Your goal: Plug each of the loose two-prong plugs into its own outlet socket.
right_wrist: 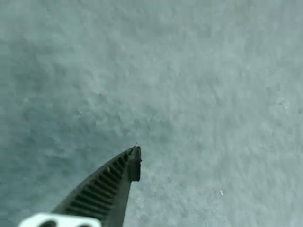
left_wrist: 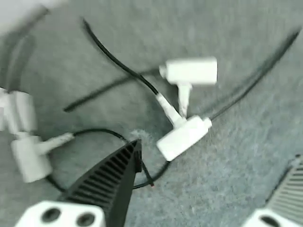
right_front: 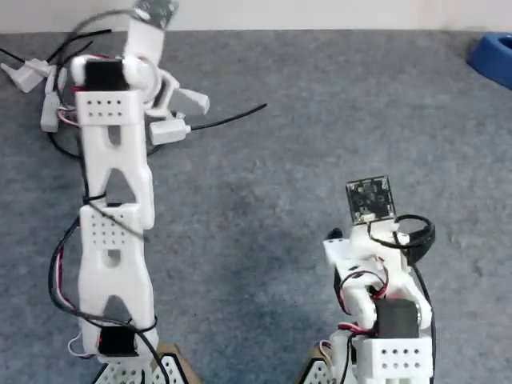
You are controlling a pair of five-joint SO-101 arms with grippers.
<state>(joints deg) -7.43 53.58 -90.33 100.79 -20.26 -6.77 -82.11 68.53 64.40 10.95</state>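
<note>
Several white plug and socket pieces on black cords lie on the grey carpet at the far left. One white piece [left_wrist: 191,71] [right_front: 192,101] lies next to a second [left_wrist: 182,137] [right_front: 168,130], and their thin ends cross. Another pair [left_wrist: 26,158] [right_front: 50,112] lies apart from them, farther left. I cannot tell plugs from sockets. My left gripper [left_wrist: 215,153] hovers open above the first pair, holding nothing. The right arm [right_front: 376,264] is folded near the front edge. Its gripper [right_wrist: 203,165] is over bare carpet, with one black finger [right_wrist: 124,172] showing and nothing beside it.
Black cords [left_wrist: 118,64] loop around the pieces, and one [right_front: 236,116] trails right across the carpet. A blue object [right_front: 492,56] sits at the far right corner. A pale wall edge runs along the back.
</note>
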